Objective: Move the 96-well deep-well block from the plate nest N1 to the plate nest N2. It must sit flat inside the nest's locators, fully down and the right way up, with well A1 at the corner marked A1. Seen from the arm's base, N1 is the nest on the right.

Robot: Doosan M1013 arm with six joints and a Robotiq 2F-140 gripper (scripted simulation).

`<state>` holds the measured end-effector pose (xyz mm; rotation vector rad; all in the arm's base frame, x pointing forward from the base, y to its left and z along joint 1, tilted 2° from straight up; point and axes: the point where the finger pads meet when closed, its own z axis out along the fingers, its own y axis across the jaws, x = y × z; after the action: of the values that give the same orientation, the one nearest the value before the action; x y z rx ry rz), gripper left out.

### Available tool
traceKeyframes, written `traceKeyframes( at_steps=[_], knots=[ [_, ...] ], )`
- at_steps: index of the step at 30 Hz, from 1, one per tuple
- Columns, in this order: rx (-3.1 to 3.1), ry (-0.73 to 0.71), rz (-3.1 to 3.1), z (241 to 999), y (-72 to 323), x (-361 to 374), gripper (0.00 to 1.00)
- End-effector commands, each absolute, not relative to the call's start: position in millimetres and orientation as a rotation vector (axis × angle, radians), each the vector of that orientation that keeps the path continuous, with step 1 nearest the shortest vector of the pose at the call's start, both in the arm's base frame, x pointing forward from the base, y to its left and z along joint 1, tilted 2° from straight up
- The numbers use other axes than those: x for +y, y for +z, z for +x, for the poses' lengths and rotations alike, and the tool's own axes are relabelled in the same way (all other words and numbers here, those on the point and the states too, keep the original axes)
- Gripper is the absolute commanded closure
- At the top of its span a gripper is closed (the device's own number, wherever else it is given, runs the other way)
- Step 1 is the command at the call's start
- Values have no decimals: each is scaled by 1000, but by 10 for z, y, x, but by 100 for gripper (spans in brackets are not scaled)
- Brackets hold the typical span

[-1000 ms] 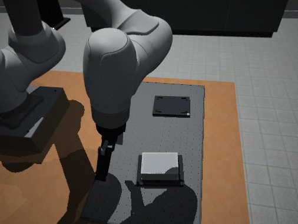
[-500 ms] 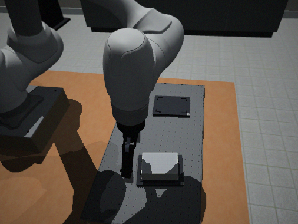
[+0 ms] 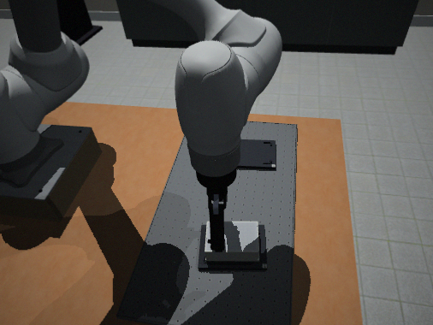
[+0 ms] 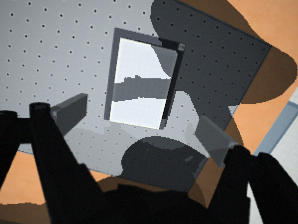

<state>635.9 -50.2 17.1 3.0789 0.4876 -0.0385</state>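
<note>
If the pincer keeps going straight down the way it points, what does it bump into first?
Probably the white deep-well block, sitting in its nest. The open pincer points down at it, holding nothing. Depth is hard to judge, so how far above it hangs is unclear.

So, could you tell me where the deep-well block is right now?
In the top view, the deep-well block sits in the near nest, directly beneath the open gripper.

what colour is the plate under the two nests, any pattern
Dark grey breadboard plate with a regular grid of small holes, clearest in the wrist view.
</note>
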Motion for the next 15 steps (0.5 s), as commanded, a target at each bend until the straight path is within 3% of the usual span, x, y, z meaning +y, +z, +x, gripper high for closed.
traceKeyframes(
  at_steps=[1,15],
  knots=[
    [488,-27,3080,6502,125,-398,0],
    [488,-27,3080,6557,107,-351,0]
  ],
)
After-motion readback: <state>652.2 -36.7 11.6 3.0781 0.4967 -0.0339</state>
